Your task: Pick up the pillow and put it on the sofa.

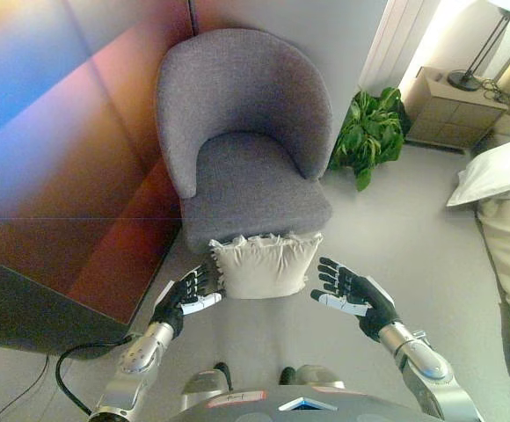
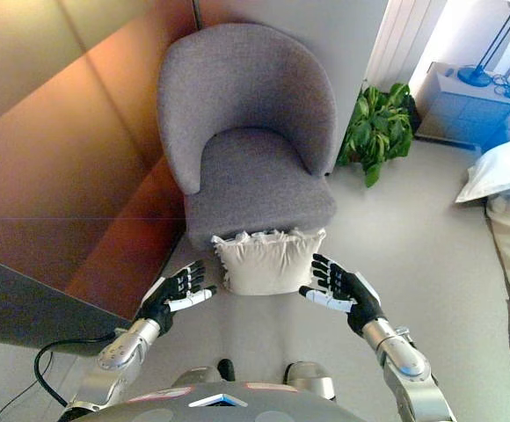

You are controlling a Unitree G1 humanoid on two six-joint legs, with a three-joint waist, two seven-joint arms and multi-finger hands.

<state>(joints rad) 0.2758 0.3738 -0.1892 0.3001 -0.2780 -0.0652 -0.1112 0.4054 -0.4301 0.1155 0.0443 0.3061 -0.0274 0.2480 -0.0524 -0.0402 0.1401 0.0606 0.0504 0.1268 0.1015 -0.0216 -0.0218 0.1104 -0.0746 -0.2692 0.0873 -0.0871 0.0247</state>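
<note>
A cream pillow (image 1: 265, 265) with a frilled edge stands on the floor, leaning against the front of a grey tub armchair (image 1: 248, 141). My left hand (image 1: 189, 293) is open at the pillow's left side, fingertips close to its edge. My right hand (image 1: 352, 291) is open just right of the pillow, a small gap away, palm turned toward it. Neither hand holds anything. In the right eye view the pillow (image 2: 270, 261) sits between the left hand (image 2: 174, 293) and the right hand (image 2: 340, 287).
A dark reddish-brown cabinet (image 1: 70, 185) runs along the left. A green potted plant (image 1: 371, 132) stands right of the chair, a nightstand (image 1: 453, 107) with a lamp behind it. A bed with white pillows (image 1: 501, 171) fills the right edge.
</note>
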